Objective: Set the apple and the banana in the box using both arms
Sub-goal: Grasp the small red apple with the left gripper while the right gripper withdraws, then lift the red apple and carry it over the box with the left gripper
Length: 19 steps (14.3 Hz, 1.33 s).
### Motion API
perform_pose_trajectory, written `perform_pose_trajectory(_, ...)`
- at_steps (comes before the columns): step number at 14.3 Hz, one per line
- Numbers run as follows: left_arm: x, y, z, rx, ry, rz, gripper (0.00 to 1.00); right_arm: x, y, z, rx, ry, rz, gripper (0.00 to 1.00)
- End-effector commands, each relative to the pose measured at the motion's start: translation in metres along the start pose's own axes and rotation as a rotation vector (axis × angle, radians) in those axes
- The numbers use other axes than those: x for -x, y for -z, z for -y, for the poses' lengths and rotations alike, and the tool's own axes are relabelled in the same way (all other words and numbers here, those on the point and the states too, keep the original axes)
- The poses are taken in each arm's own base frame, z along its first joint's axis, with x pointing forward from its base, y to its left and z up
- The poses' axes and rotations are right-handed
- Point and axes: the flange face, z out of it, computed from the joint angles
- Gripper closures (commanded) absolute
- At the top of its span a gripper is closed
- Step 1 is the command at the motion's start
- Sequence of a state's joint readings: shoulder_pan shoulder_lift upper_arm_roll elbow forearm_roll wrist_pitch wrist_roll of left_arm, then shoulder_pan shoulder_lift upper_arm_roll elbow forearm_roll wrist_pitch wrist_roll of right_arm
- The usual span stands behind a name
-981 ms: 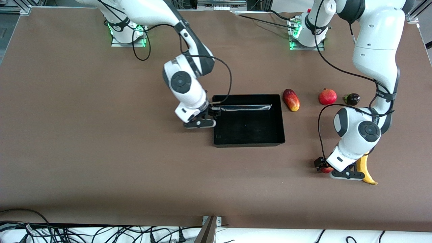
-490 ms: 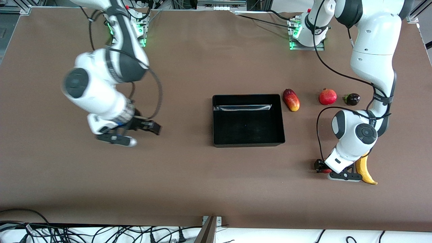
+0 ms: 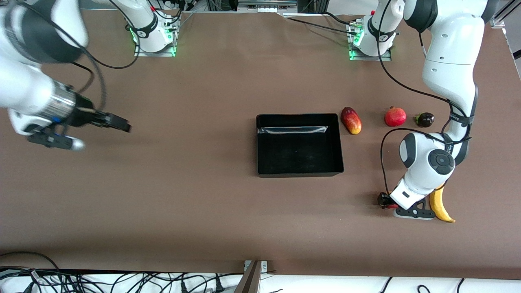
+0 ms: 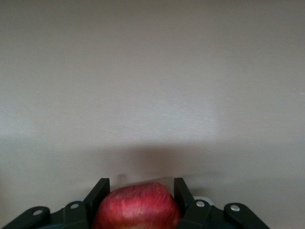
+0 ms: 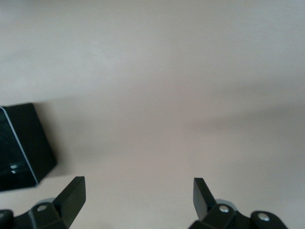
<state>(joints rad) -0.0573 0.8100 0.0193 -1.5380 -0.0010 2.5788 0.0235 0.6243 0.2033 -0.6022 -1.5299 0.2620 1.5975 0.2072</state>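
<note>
The apple (image 3: 393, 206) lies on the table beside the banana (image 3: 440, 206), toward the left arm's end, nearer the front camera than the box (image 3: 300, 175). My left gripper (image 3: 385, 202) is down on the apple, which is mostly hidden under the hand. In the left wrist view the apple (image 4: 136, 207) fills the gap of the left gripper (image 4: 138, 183), with a finger tight on each side. My right gripper (image 3: 120, 123) is open and empty over bare table at the right arm's end. The right wrist view shows the right gripper (image 5: 138, 186) open and a corner of the box (image 5: 21, 143).
An elongated red-and-yellow fruit (image 3: 351, 120), a round red fruit with a crown (image 3: 395, 116) and a small dark purple fruit (image 3: 424, 119) lie in a row beside the box, farther from the front camera than the apple. Cables run along the table's front edge.
My right arm has swung from the box's edge out to its own end of the table. My left gripper has sunk a little lower around the apple.
</note>
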Motion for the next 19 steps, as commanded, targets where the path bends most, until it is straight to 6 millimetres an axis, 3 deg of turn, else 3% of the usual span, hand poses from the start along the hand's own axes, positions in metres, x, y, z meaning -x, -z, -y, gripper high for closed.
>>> perform_pose_trajectory(1, -0.009, 0.067, -0.031, 0.018, 0.049, 0.08, 1.0, 0.03, 0.024, -0.032, 0.019, 0.035, -0.006, 0.0)
perform_pose_trajectory(3, -0.009, 0.107, -0.062, 0.023, 0.076, 0.126, 1.0, 0.045, 0.034, -0.059, 0.018, 0.064, -0.012, 0.0)
perform_pose_trajectory(6, 0.006, 0.183, -0.127, 0.006, 0.16, 0.234, 1.0, 0.056, 0.039, -0.093, 0.043, 0.123, -0.017, 0.0)
perform_pose_trajectory(8, 0.025, 0.202, -0.18, -0.018, 0.212, 0.297, 1.0, 0.063, 0.035, -0.095, 0.101, 0.143, -0.019, 0.0)
perform_pose_trajectory(10, 0.038, 0.209, -0.225, -0.033, 0.282, 0.301, 1.0, 0.062, 0.037, -0.096, 0.132, 0.165, -0.028, 0.0)
perform_pose_trajectory(13, 0.062, 0.204, -0.279, -0.058, 0.413, 0.324, 1.0, 0.06, 0.04, -0.092, 0.154, 0.177, -0.04, 0.0)
perform_pose_trajectory(15, 0.08, 0.199, -0.307, -0.033, 0.435, 0.369, 1.0, 0.058, 0.044, -0.085, 0.154, 0.181, -0.052, 0.0)
perform_pose_trajectory(19, 0.114, 0.18, -0.344, -0.028, 0.451, 0.417, 1.0, 0.049, 0.045, -0.08, 0.164, 0.191, -0.082, 0.0)
